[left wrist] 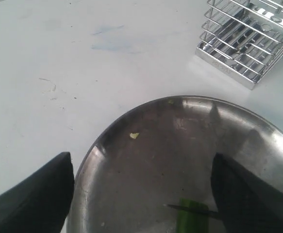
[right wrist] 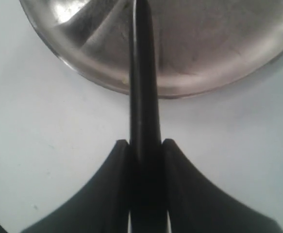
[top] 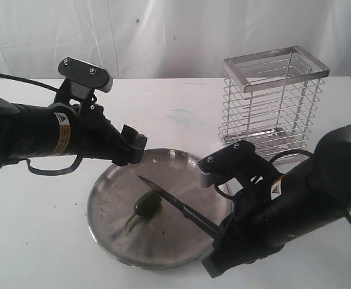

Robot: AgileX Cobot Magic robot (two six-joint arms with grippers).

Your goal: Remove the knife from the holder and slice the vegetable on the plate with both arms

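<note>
The steel plate (top: 106, 226) holds a small green chilli, the vegetable (top: 146, 205), left of its middle. The dark knife (top: 178, 205) slants over the plate, its blade lying across the vegetable's far side. My right gripper (top: 220, 235) is shut on the handle at the plate's near right rim. In the right wrist view the gripper (right wrist: 145, 145) clamps the knife (right wrist: 143, 73), which points over the plate (right wrist: 204, 48). My left gripper (top: 136, 147) hovers open above the plate's far left rim. Between its fingers (left wrist: 34, 194) show the plate (left wrist: 146, 155), the vegetable (left wrist: 192, 221) and the knife tip (left wrist: 180, 208).
The wire holder (top: 273, 99) stands on the white table behind the plate's right side, also seen as the holder (left wrist: 248, 39) in the left wrist view. A small pale scrap (left wrist: 134, 136) lies on the plate near its far rim. A white curtain hangs behind.
</note>
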